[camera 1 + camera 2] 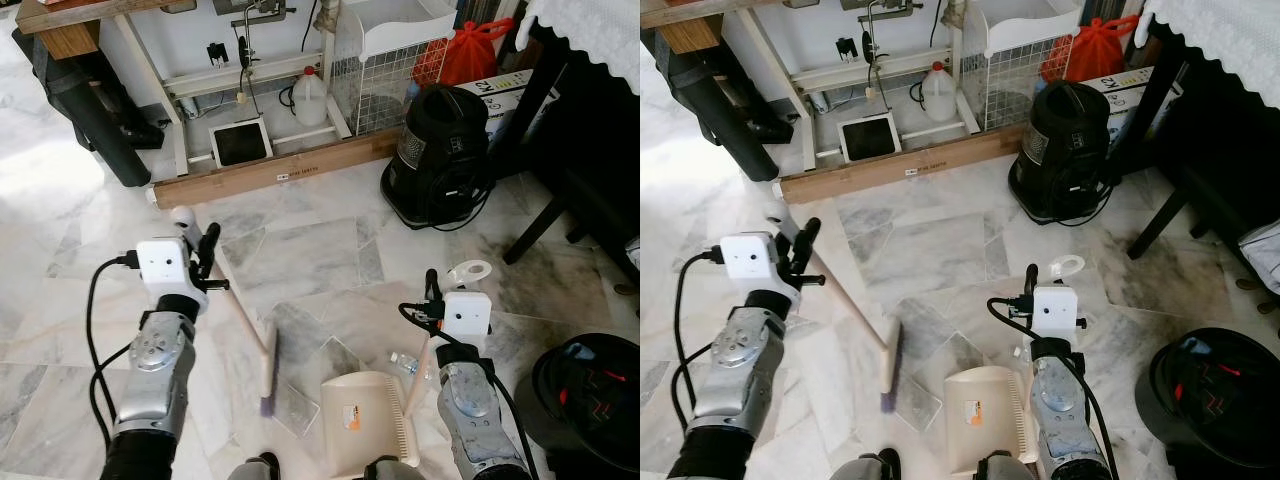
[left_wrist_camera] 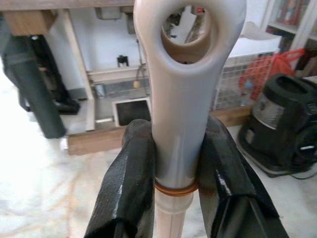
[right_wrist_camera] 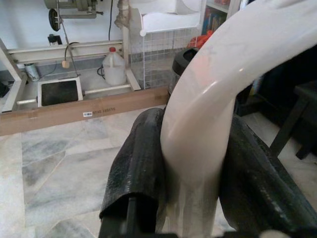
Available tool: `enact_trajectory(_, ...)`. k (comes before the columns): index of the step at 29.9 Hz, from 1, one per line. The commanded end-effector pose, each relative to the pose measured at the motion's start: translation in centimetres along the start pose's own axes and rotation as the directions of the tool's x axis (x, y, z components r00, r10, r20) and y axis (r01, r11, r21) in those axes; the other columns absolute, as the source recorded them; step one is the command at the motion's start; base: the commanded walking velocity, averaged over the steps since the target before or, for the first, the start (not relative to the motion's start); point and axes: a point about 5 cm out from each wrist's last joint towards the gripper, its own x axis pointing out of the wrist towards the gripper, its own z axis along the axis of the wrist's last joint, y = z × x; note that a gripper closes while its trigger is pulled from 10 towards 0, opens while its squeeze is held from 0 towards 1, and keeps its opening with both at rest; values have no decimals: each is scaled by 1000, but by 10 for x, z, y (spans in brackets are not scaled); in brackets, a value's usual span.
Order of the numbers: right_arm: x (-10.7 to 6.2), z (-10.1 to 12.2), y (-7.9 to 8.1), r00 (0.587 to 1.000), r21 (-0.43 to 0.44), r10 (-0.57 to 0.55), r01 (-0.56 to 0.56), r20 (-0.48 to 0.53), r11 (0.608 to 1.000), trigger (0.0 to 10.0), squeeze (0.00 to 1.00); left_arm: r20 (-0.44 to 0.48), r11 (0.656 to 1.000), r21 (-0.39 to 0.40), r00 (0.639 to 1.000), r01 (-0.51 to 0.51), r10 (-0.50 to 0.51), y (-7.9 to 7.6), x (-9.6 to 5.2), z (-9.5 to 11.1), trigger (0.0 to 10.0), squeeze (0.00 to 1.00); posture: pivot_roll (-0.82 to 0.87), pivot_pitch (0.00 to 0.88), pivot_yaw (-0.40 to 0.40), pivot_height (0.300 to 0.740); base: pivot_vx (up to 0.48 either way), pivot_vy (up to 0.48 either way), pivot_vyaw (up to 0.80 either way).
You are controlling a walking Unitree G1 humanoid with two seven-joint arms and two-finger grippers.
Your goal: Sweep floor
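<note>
Landmark: the dustpan (image 1: 362, 415), cream, lying flat on the marble floor (image 1: 300, 250) at the near edge of the head view, between the robot's two arms.
Broom (image 1: 243, 318): its pale handle slants from the left gripper down toward the dustpan; the head with purplish bristles rests on the floor just left of the dustpan, apart from it.
Left gripper (image 2: 173, 163): up and left of the dustpan, both black fingers (image 2: 126, 183) pressed against the broom's grey top end, just below its hanging loop.
Right gripper (image 3: 193, 168): just right of the dustpan and above it, fingers (image 3: 138, 168) clamped on either side of the dustpan's upright white handle.
Debris: a small clear scrap (image 1: 404, 362) lies on the floor touching or just off the dustpan's far right corner; a flat clear piece (image 1: 292, 407) lies between broom head and dustpan.
Vacuum (image 1: 440, 155): black, well beyond the dustpan, to its right.
Box (image 1: 270, 175): long cardboard box across the floor, far beyond the dustpan.
Bin (image 1: 590, 400): black, right of the dustpan, past the right arm.
</note>
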Motion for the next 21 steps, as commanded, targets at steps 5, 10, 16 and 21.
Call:
enact_trajectory(5, -7, -8, 7, 999, -14, 25, -26, -26, 1000, 10000, 0, -16, 988, 153, 999, -34, 37, 32, -6, 4, 10000, 0, 124, 238, 65, 740, 0, 0, 0)
enact_trajectory(10, -8, -8, 8, 999, -13, 28, -29, -28, 1000, 10000, 0, -41, 986, 166, 998, -32, 39, 36, -7, 1, 10000, 0, 125, 242, 66, 740, 0, 0, 0)
enact_trajectory(16, -8, -8, 10, 999, -11, 34, -34, -27, 999, 10000, 0, -176, 984, 175, 984, 46, -15, 28, -9, -20, 10000, 0, 123, 245, 68, 740, 0, 0, 0)
enact_trajectory(21, -12, -10, 14, 998, -7, 54, -54, -39, 999, 10000, 0, -226, 996, 71, 973, 53, -35, 16, -11, -34, 10000, 0, 118, 254, 73, 740, 0, 0, 0)
